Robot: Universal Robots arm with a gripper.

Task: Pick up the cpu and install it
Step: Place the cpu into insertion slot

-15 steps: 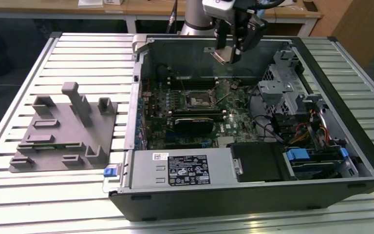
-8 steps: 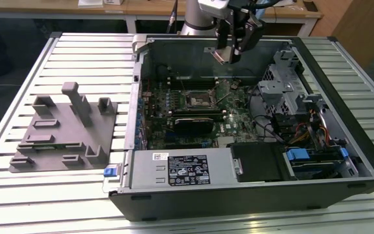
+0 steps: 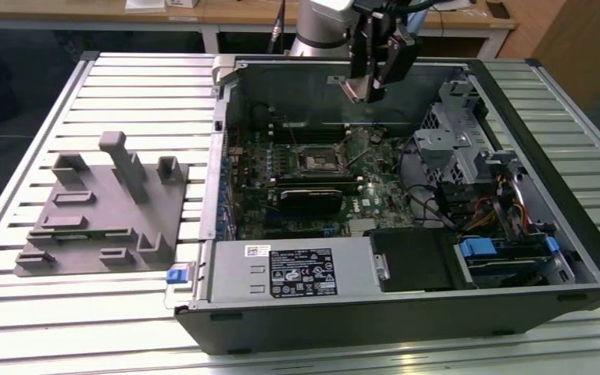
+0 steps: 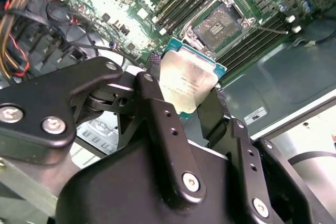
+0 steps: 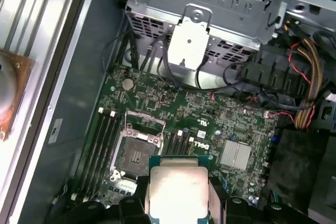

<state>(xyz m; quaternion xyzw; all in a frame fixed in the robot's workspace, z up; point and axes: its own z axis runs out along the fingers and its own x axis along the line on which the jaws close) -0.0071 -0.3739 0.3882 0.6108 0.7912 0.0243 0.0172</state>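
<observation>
The cpu (image 4: 187, 83), a thin square chip with a shiny silver top and green edge, is clamped between my gripper's (image 4: 185, 100) two black fingers (image 4: 159, 111); the gripper is shut on it. In the exterior view the gripper (image 3: 367, 92) hangs high over the back of the open computer case, well above the motherboard. The empty cpu socket (image 3: 316, 162) with its metal frame lies below and nearer the exterior view's left. In both wrist views the socket (image 5: 135, 152) (image 4: 223, 23) sits open just past the held cpu (image 5: 176, 190).
Memory slots (image 5: 102, 140) flank the socket. A black block (image 3: 308, 199) lies on the board in front of it. A metal drive cage (image 3: 456, 129) and cables (image 3: 487, 211) fill the case's right side; a labelled power supply (image 3: 290, 269) sits in front. A grey fixture (image 3: 102, 207) stands on the slatted table.
</observation>
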